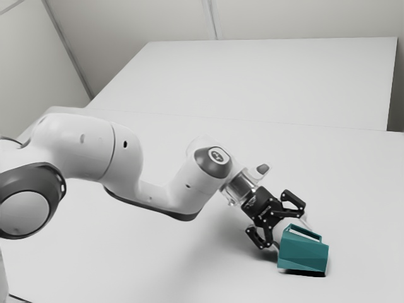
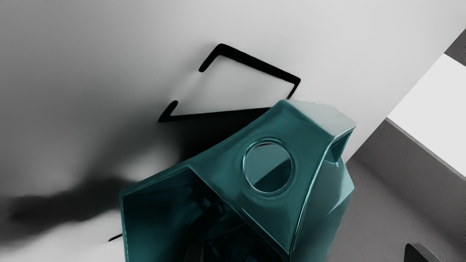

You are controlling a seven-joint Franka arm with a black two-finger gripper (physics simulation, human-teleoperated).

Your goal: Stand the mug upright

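The teal mug (image 1: pixel 302 254) lies on its side near the exterior view's lower right, its far end away from the hand. My gripper (image 1: pixel 282 222) is right against its near end, with the fingers spread wide. In the wrist view the mug (image 2: pixel 225 153) has its dark hollow facing my hand. Around it the gripper (image 2: pixel 306 253) stands open: one fingertip (image 2: pixel 194 253) shows at the dark hollow, the other (image 2: pixel 418 253) outside, apart from the mug's wall. How deep the first finger reaches is hidden.
The white table (image 1: pixel 158 252) spreads around the mug, with a shadow under the arm. Behind it is another white surface (image 1: pixel 271 76), with walls beyond. A black outline (image 2: pixel 255 63) marks the tabletop beside the mug.
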